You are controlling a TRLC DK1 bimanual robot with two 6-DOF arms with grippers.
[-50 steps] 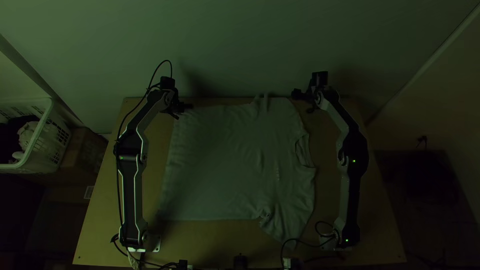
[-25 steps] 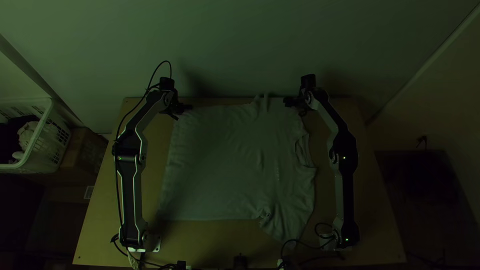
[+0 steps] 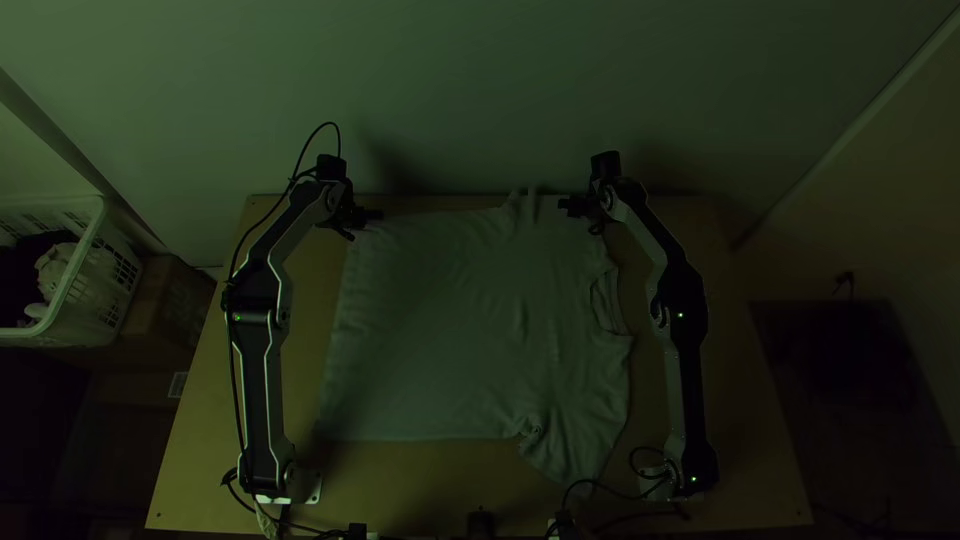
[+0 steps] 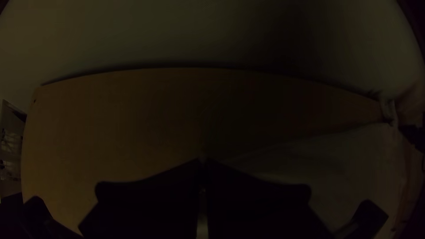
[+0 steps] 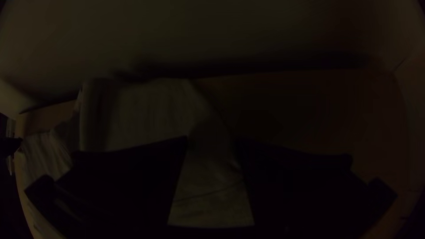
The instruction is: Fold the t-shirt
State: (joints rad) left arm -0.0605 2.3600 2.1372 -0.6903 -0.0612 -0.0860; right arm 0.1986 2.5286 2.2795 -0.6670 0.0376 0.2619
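Observation:
The light t-shirt point(image 3: 450, 320) lies spread on the table, its hem side to the left and its neck opening to the right, with small bunches near both sleeves. At its far hem corner is my left gripper point(image 3: 366, 217); in the left wrist view this gripper point(image 4: 202, 163) is shut on the cloth, a pale strip showing between its fingers. My right gripper point(image 3: 577, 209) is over the far sleeve. In the right wrist view the right gripper point(image 5: 211, 140) stands open, with sleeve cloth point(image 5: 210, 181) visible between its fingers.
Bare wooden table point(image 3: 400, 485) borders the shirt at the near side. A wall point(image 3: 480, 90) rises behind the far edge. A white basket point(image 3: 75, 300) holding cloth stands off the table at the left; cables lie along the near edge.
The right arm has moved leftward, bringing its gripper from beside the far sleeve to over it. The left arm has barely shifted, and the shirt lies as before.

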